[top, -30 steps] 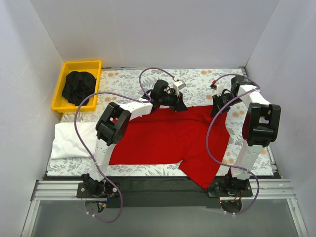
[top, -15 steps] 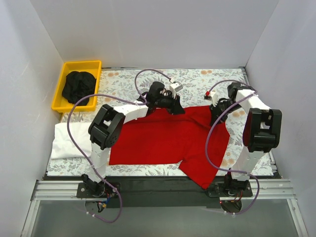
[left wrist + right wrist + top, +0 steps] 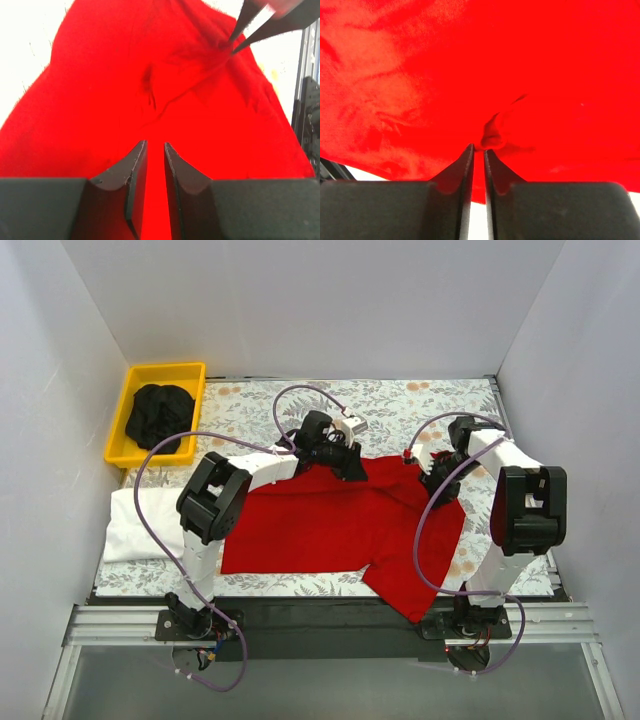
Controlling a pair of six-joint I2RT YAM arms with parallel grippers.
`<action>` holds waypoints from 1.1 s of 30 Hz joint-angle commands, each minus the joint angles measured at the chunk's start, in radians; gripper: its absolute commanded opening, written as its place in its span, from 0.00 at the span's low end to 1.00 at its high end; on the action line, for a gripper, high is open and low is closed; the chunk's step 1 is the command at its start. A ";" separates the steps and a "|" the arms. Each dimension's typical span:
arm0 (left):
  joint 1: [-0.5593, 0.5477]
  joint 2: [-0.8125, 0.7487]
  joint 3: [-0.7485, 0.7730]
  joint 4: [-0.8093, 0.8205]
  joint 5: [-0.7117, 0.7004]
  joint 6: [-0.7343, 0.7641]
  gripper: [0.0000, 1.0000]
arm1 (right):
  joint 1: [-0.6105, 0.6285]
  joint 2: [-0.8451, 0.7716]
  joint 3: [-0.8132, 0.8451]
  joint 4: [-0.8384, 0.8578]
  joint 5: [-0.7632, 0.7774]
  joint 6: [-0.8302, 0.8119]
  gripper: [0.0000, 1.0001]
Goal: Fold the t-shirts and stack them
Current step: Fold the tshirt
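The red t-shirt [image 3: 340,525] lies spread across the middle of the table, one sleeve hanging over the near edge. My left gripper [image 3: 352,468] is slightly open above its far part near the middle, holding nothing; the cloth shows between the narrow jaws in the left wrist view [image 3: 155,145]. My right gripper [image 3: 428,473] is slightly open over the shirt's far right part, holding nothing. The white t-shirt [image 3: 140,522] lies at the left, beside the red one. The black t-shirt [image 3: 160,413] is bunched in the yellow bin [image 3: 196,372].
The floral table cover [image 3: 400,405] shows bare behind the red shirt. White walls close in the left, back and right. The yellow bin stands at the far left corner. Purple cables loop above both arms.
Both grippers have moved toward the near side over the red shirt, and its far edge has stayed in place. The right gripper has also turned.
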 commanded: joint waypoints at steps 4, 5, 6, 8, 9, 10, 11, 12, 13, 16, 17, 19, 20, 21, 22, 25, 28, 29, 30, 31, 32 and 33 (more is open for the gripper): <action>0.009 -0.045 0.044 -0.094 -0.004 0.046 0.21 | -0.002 -0.118 -0.007 -0.048 0.008 -0.084 0.23; 0.009 -0.033 0.063 -0.089 -0.007 0.034 0.21 | -0.002 -0.125 -0.007 -0.061 -0.006 -0.089 0.23; 0.009 -0.017 0.081 -0.088 -0.007 0.026 0.22 | 0.000 -0.130 -0.008 -0.068 -0.009 -0.090 0.24; 0.007 0.041 0.158 -0.089 -0.010 0.006 0.24 | 0.003 -0.139 -0.014 -0.081 -0.009 -0.094 0.24; 0.007 0.081 0.216 -0.091 0.016 -0.029 0.30 | 0.001 -0.142 -0.013 -0.084 -0.006 -0.084 0.23; 0.007 0.098 0.241 -0.091 0.038 -0.029 0.30 | 0.001 -0.141 -0.013 -0.082 -0.006 -0.075 0.24; 0.006 0.115 0.261 -0.086 0.059 -0.037 0.32 | 0.001 -0.138 -0.001 -0.081 -0.003 -0.057 0.24; 0.004 0.142 0.282 -0.085 0.084 -0.055 0.40 | 0.000 -0.122 0.012 -0.076 -0.006 -0.035 0.24; 0.001 0.152 0.307 -0.080 0.123 -0.064 0.44 | -0.013 -0.109 0.031 -0.081 -0.016 0.024 0.28; -0.013 0.176 0.328 -0.066 0.156 -0.081 0.52 | -0.025 -0.035 0.127 -0.087 -0.072 0.154 0.33; -0.016 0.179 0.339 -0.065 0.154 -0.080 0.52 | -0.025 -0.015 0.145 -0.093 -0.095 0.175 0.33; -0.030 0.193 0.353 -0.065 0.148 -0.078 0.52 | -0.052 0.031 0.179 -0.108 -0.124 0.205 0.33; -0.033 0.199 0.373 -0.074 0.142 -0.078 0.52 | -0.056 0.043 0.188 -0.111 -0.154 0.228 0.33; -0.039 0.207 0.386 -0.085 0.138 -0.080 0.52 | -0.059 0.054 0.214 -0.116 -0.165 0.244 0.32; -0.042 0.227 0.402 -0.109 0.136 -0.086 0.52 | -0.069 0.080 0.228 -0.122 -0.190 0.259 0.31; -0.048 0.257 0.429 -0.120 0.134 -0.101 0.52 | -0.097 0.141 0.311 -0.134 -0.222 0.339 0.30; -0.054 0.270 0.431 -0.122 0.147 -0.110 0.52 | -0.111 0.201 0.369 -0.139 -0.245 0.413 0.26; -0.062 0.271 0.433 -0.123 0.148 -0.107 0.54 | -0.111 0.212 0.377 -0.137 -0.250 0.428 0.26; -0.065 0.271 0.428 -0.123 0.150 -0.106 0.55 | -0.111 0.232 0.386 -0.137 -0.254 0.457 0.26; -0.069 0.271 0.425 -0.123 0.148 -0.103 0.56 | -0.111 0.243 0.391 -0.133 -0.256 0.468 0.26; -0.079 0.270 0.423 -0.123 0.148 -0.092 0.57 | -0.111 0.255 0.407 -0.131 -0.256 0.483 0.26; -0.082 0.271 0.423 -0.123 0.147 -0.087 0.57 | -0.111 0.279 0.415 -0.130 -0.250 0.497 0.26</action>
